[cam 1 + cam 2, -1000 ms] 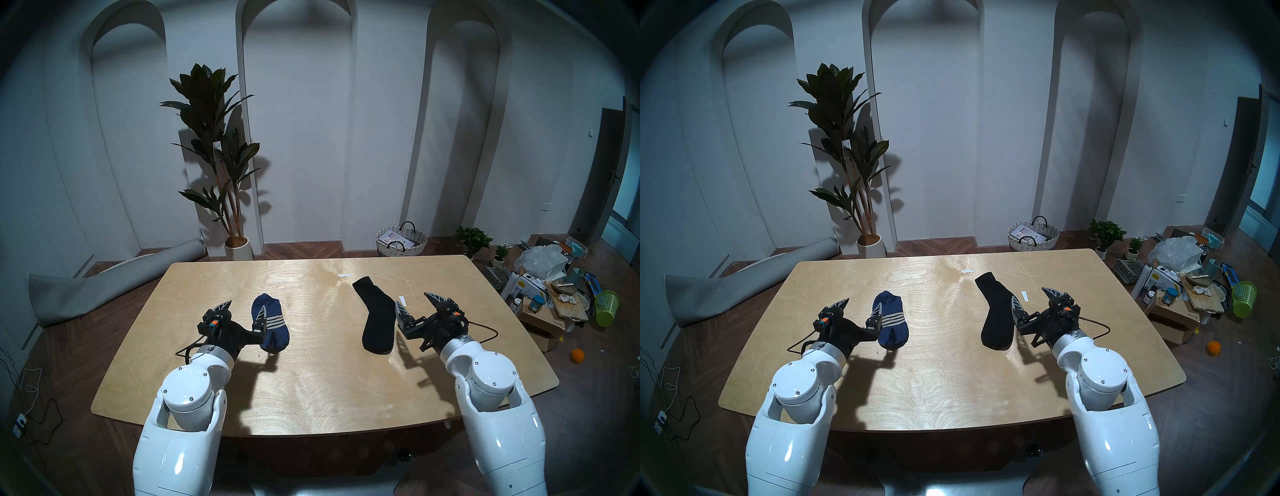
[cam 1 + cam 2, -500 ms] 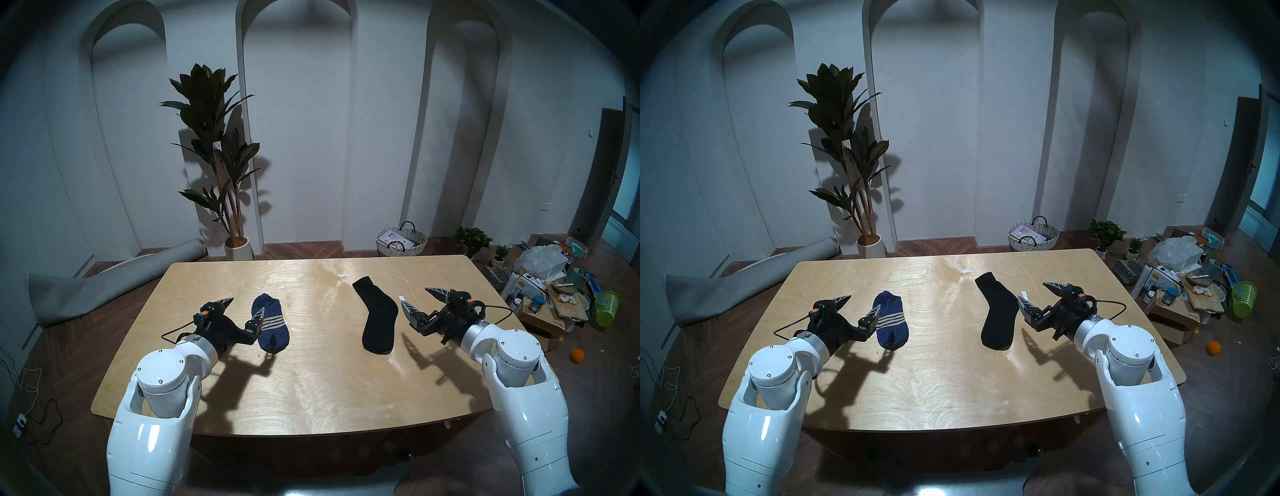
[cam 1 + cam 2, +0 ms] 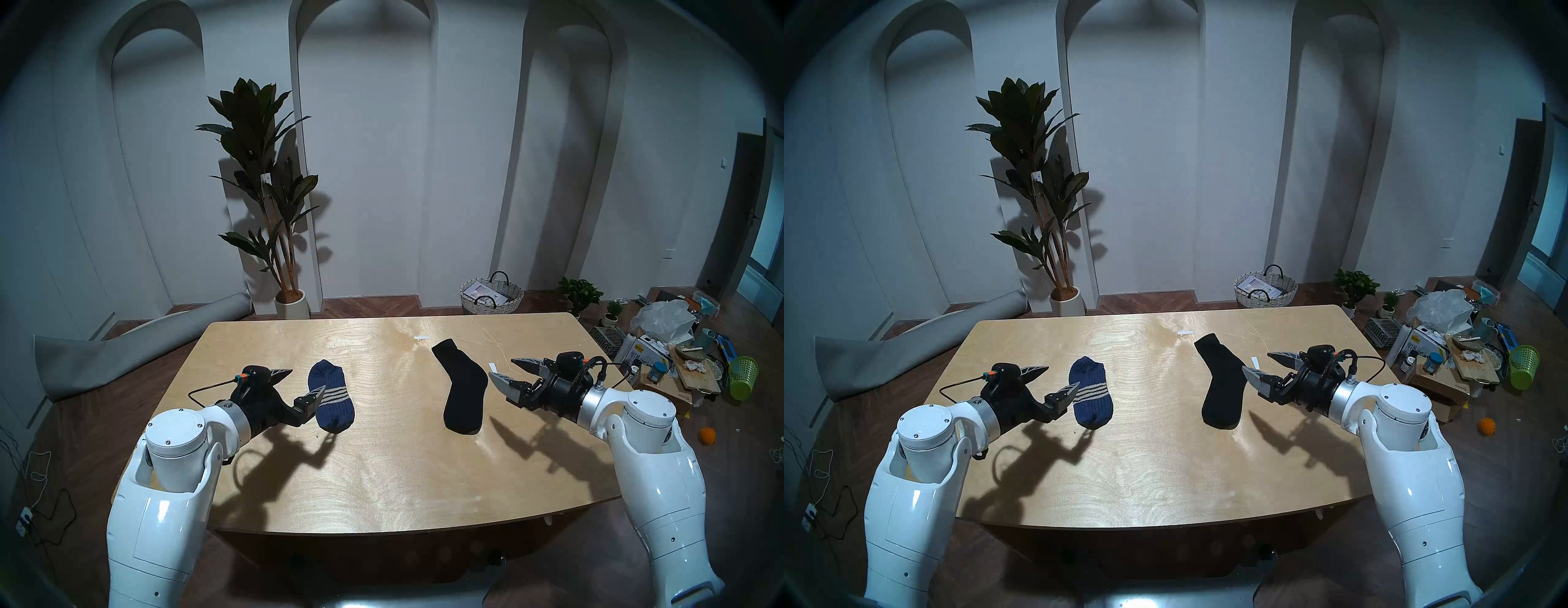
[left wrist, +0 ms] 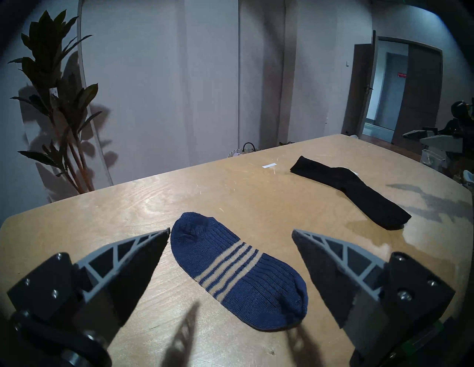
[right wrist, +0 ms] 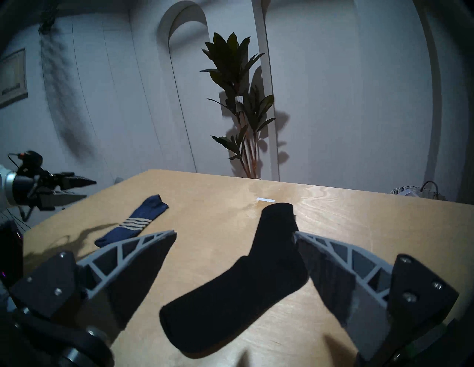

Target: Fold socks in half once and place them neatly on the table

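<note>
Woven basket (image 3: 492,297) on floor holds papers; contents unclear.

Glossy white arm shells, silver wrist rings, black cabled grippers with grey lattice-ribbed fingers (image 4: 123,250).

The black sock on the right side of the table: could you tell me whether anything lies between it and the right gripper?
Nothing visible does. The right gripper hangs open just right of the black sock, with only bare table between them. A small white strip lies flat near the fingers, but it is no obstacle.
</note>
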